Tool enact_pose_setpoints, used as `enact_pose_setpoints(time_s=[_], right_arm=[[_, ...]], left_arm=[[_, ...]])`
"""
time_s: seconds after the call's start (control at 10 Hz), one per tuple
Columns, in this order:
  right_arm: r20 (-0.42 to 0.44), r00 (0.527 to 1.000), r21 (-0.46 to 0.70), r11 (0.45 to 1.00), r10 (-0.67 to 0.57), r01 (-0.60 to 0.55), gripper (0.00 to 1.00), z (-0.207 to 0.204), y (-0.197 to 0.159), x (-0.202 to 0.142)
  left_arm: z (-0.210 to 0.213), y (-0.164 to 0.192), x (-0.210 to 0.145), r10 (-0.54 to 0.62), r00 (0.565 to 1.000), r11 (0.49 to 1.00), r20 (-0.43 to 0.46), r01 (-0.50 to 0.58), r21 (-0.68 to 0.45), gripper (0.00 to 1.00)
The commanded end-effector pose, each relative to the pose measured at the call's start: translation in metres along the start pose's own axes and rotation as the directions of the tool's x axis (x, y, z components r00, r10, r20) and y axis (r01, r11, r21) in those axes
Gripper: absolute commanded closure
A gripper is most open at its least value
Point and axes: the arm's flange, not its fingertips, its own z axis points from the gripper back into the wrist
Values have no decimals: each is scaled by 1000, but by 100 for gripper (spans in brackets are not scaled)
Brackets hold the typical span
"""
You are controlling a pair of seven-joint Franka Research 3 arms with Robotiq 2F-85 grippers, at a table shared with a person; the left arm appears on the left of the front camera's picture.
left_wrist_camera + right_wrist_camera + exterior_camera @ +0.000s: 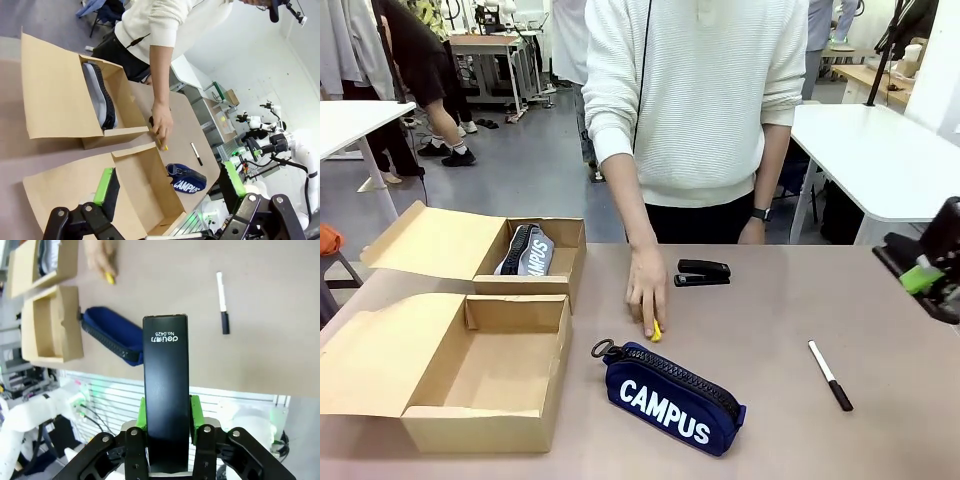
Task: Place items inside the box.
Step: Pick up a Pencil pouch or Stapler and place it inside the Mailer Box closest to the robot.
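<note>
My right gripper [166, 422] is shut on a black stapler [165, 380] and holds it above the table; it shows at the right edge as the right gripper [926, 276]. My left gripper [170, 185] is open off to the side of the two boxes, pointing toward them. The near box [485, 430] is empty. In the far box [576, 262] lies a grey pencil case [527, 251]. A navy "CAMPUS" pencil case [670, 397] lies at the table's front. A second black stapler [702, 272] sits mid-table. The person's hand [646, 288] rests on a yellow utility knife [656, 330]. A white, black-capped marker [830, 374] lies to the right.
Both boxes have their lids folded open to the left [380, 360]. The person stands at the far side of the table, one arm reaching in. Bare tabletop [790, 300] lies between the stapler and the marker.
</note>
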Motion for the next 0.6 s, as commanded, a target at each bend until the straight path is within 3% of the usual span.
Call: enact_pose_setpoints(time_s=[0.0, 0.2, 0.4, 0.5], right_arm=[[-22, 999, 8, 1000, 28, -27, 63, -5, 9, -1], [1, 1000, -4, 1000, -4, 4, 63, 0, -1, 1], [-139, 977, -61, 983, 161, -171, 63, -33, 45, 13], [-169, 960, -42, 972, 221, -232, 63, -53, 78, 18]], left_arm=[[-2, 0, 0, -17, 1000, 1000, 18, 18, -19, 0], [-2, 0, 0, -17, 1000, 1000, 18, 18, -19, 0], [-2, 0, 0, -17, 1000, 1000, 18, 18, -19, 0], [-2, 0, 0, -17, 1000, 1000, 18, 18, -19, 0]])
